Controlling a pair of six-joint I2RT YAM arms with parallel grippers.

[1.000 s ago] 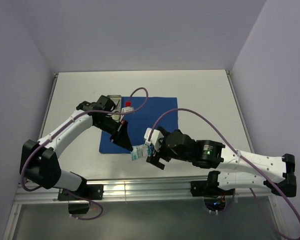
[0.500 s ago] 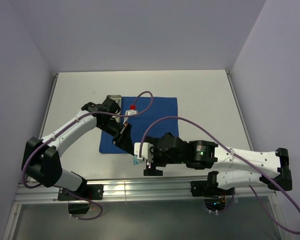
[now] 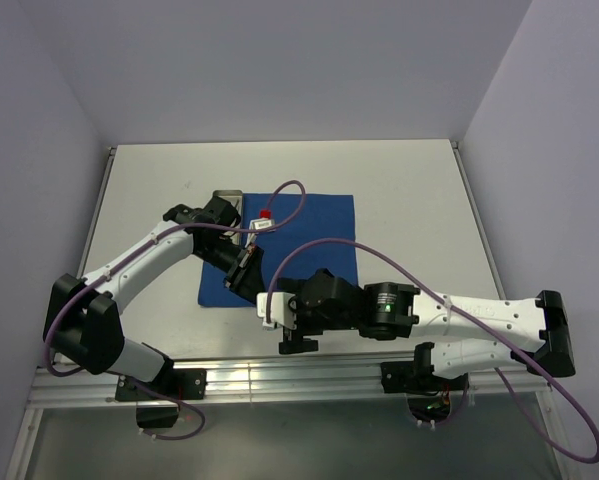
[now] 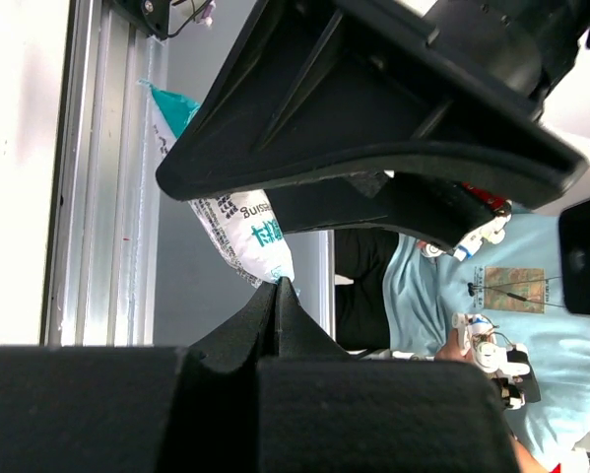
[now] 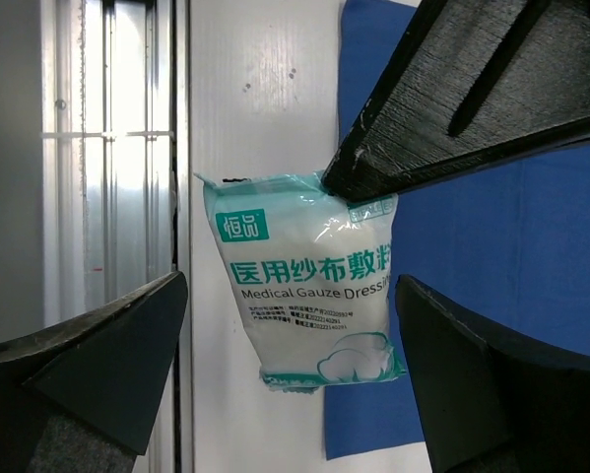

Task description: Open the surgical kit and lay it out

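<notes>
Because the left gripper (image 4: 280, 288) pinches the gauze packet (image 5: 309, 296) only by a corner, over the near edge of the blue cloth (image 5: 491, 296), it may slip before the wide right gripper (image 5: 290, 286) closes.

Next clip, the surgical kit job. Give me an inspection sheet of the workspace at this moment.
Surface: white table.
Job's things: blue cloth spread flat; steel tray at its far left corner; gauze packet at the cloth's near edge, overlapping cloth and table; scissors and tweezers not seen.
Clutter: nothing seen.
Grippers: left gripper shut, tip at the packet's corner, grip unclear; right gripper open, straddling the packet.
Cables: purple cables loop over the cloth.
Surroundings: pale walls; aluminium rail along the near edge.
</notes>
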